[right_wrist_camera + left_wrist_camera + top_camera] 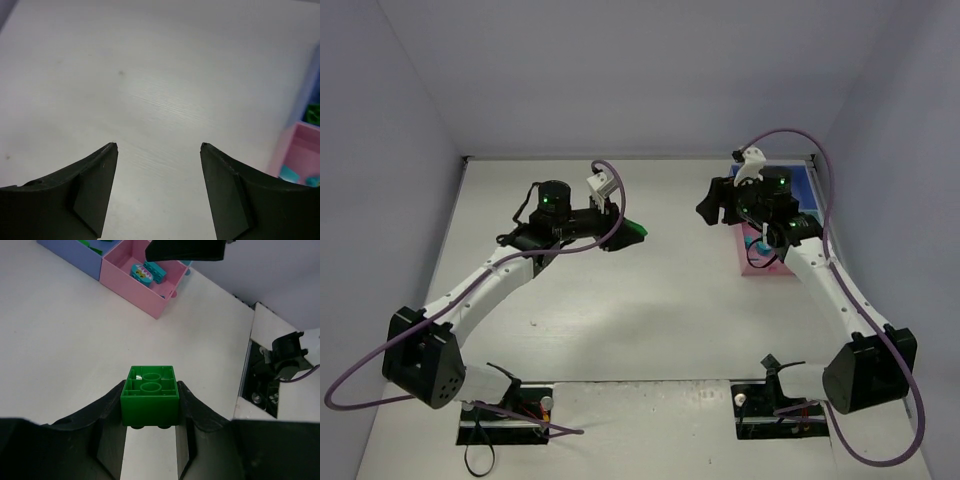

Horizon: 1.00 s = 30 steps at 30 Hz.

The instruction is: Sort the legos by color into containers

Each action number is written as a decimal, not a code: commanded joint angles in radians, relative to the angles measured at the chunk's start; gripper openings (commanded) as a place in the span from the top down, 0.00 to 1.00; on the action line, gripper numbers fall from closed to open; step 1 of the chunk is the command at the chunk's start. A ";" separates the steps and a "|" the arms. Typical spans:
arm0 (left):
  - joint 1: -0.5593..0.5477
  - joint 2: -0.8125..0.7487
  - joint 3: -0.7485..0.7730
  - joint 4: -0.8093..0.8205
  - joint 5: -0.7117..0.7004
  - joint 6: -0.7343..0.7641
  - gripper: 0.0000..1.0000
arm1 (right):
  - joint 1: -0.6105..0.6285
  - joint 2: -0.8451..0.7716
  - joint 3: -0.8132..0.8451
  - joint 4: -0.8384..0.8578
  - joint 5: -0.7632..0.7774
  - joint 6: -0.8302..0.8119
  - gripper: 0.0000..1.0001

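My left gripper [150, 386] is shut on a dark green lego brick [150, 399], held underside-up above the table; in the top view the brick [636, 231] sticks out of the gripper [618, 236] at mid-table. The joined trays lie ahead: a pink tray [131, 284] with cyan bricks [148, 272] inside, and a blue tray [75, 254] with green bricks [95, 244]. My right gripper [159, 146] is open and empty above bare table, left of the pink tray [299, 152]. In the top view it [713, 211] hovers beside the trays [757, 264].
The right arm covers most of the trays in the top view; a strip of blue tray [802, 185] shows behind it. The right arm's base and cable [287, 357] sit at the table's near edge. Grey walls close the table's back and sides.
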 commanded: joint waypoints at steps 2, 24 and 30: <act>-0.009 -0.049 0.018 0.032 0.081 0.191 1.00 | 0.004 0.004 0.096 0.072 -0.297 -0.032 0.37; -0.001 -0.066 0.076 -0.037 -0.093 0.343 1.00 | 0.219 0.146 0.247 0.092 -0.470 0.286 0.20; 0.010 0.006 0.140 -0.034 -0.021 -0.078 1.00 | 0.219 0.131 0.243 0.095 -0.454 0.120 0.22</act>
